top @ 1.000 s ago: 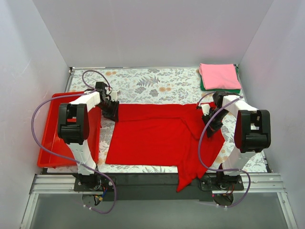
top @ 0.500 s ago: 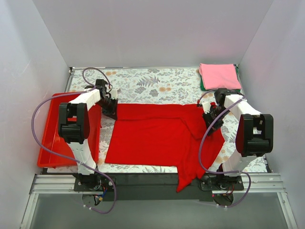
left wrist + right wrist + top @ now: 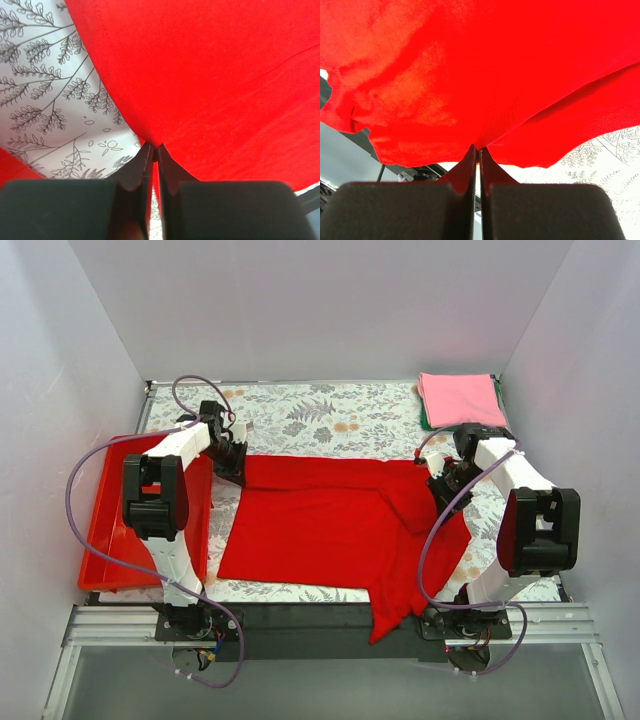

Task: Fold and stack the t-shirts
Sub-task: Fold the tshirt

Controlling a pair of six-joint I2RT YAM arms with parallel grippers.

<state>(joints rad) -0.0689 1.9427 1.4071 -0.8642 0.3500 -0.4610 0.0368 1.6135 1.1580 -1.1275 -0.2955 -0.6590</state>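
Observation:
The bright red t-shirt [image 3: 330,520] lies spread across the middle of the flowered table, one part hanging over the front edge. My left gripper [image 3: 236,472] is shut on its left edge [image 3: 155,142]. My right gripper [image 3: 440,490] is shut on its right side [image 3: 479,145] and holds the cloth slightly raised. The pink t-shirt [image 3: 458,398] lies folded at the back right on top of the dark green t-shirt [image 3: 462,427], of which only an edge shows.
A rigid red plastic tray [image 3: 105,540] sits at the table's left edge beside my left arm. White walls enclose the table on three sides. The flowered cloth [image 3: 330,420] shows behind the red shirt.
Both grippers have moved a little upwards. The right arm has risen more than the left.

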